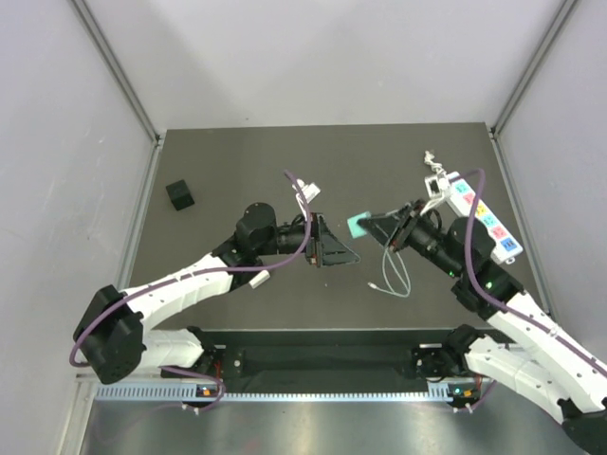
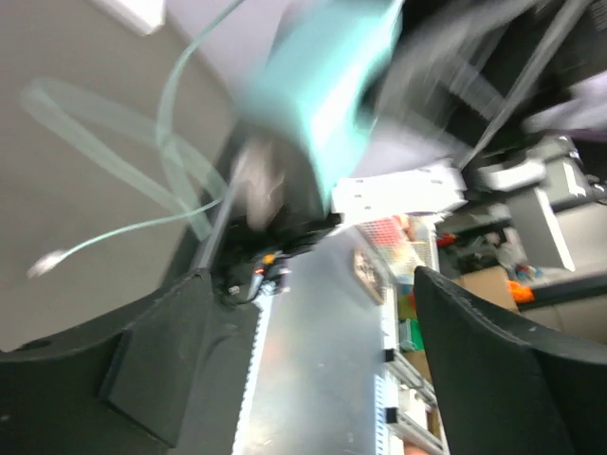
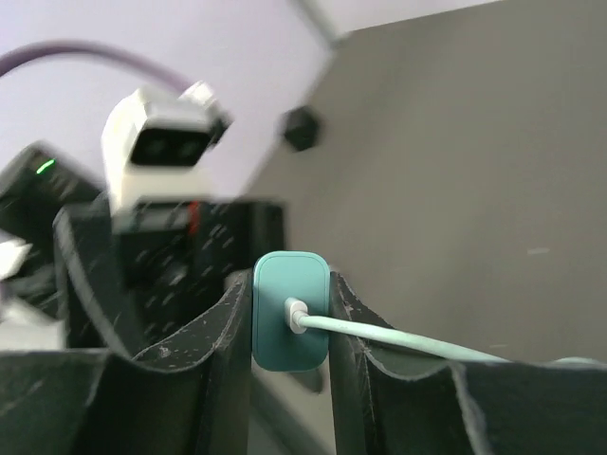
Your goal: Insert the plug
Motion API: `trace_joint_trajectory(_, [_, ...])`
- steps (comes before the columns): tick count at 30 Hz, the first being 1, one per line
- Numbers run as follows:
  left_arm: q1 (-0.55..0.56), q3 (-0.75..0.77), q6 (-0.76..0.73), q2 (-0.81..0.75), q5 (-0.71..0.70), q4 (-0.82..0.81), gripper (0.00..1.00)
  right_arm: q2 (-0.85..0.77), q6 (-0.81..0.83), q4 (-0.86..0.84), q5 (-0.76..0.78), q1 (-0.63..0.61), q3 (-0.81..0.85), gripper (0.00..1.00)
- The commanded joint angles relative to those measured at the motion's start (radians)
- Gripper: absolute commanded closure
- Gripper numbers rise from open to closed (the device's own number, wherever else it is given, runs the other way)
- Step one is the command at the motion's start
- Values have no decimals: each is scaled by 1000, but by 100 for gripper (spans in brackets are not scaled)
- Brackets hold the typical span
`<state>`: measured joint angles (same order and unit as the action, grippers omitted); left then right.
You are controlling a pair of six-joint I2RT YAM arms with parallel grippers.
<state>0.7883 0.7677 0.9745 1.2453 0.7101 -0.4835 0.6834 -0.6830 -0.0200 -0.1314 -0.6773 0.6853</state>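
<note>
Right gripper (image 3: 290,296): I pinch the teal plug (image 3: 289,327) by its flat sides. It looks light, rigid and smooth, so I grip mid-body. The soft cable (image 3: 398,336) trails behind the fingers. Ahead, my left gripper (image 1: 330,248) is spread and empty. The power strip (image 1: 484,216) lies behind the hand.

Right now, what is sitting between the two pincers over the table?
A teal plug, clamped in the tips of the right pincer and facing the open left pincer. Its pale cable dangles above the table. The top view shows it.
</note>
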Motion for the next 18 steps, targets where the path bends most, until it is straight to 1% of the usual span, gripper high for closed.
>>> trace_joint_trajectory(1, [-4,13,-106,-40,-86,176,7,88,257,193,113,80,212,100])
trace_joint_trajectory(2, [-4,18,-150,-46,-106,216,2,158,296,278,119,100,255,100])
trace_joint_trajectory(3, [-4,25,-177,-50,-129,252,1,200,327,332,124,126,357,100])
trace_joint_trajectory(4, [-3,36,-204,-63,-168,290,1,244,389,385,118,181,408,100])
trace_joint_trajectory(5, [-4,68,-264,-69,-188,383,1,327,420,464,110,205,452,100])
trace_joint_trajectory(6, [-3,87,-295,-75,-210,425,1,361,450,491,113,225,521,100])
trace_joint_trajectory(7, [-4,103,-324,-87,-228,471,1,390,511,506,122,255,545,100])
trace_joint_trajectory(8, [-4,131,-371,-95,-297,546,1,434,539,515,125,269,560,100])
trace_joint_trajectory(9, [-4,142,-382,-104,-337,581,2,450,566,516,168,284,575,100])
trace_joint_trajectory(11, [-4,157,-402,-136,-453,638,1,491,647,491,228,335,580,100])
trace_joint_trajectory(12, [-4,154,-408,-164,-481,641,1,505,671,486,246,381,582,100])
trace_joint_trajectory(13, [-4,151,-442,-178,-492,643,1,519,745,476,246,406,580,100])
trace_joint_trajectory(14, [-4,136,-468,-191,-491,638,1,542,773,442,248,429,573,100])
trace_joint_trajectory(15, [-4,127,-494,-207,-489,625,2,554,801,425,222,452,551,100])
trace_joint_trajectory(16, [-4,114,-534,-227,-492,620,2,567,869,408,196,497,540,100])
trace_joint_trajectory(17, [-4,102,-542,-234,-504,620,2,591,904,394,176,518,534,100])
trace_joint_trajectory(18, [-4,108,-542,-241,-524,646,2,605,919,391,194,556,536,100])
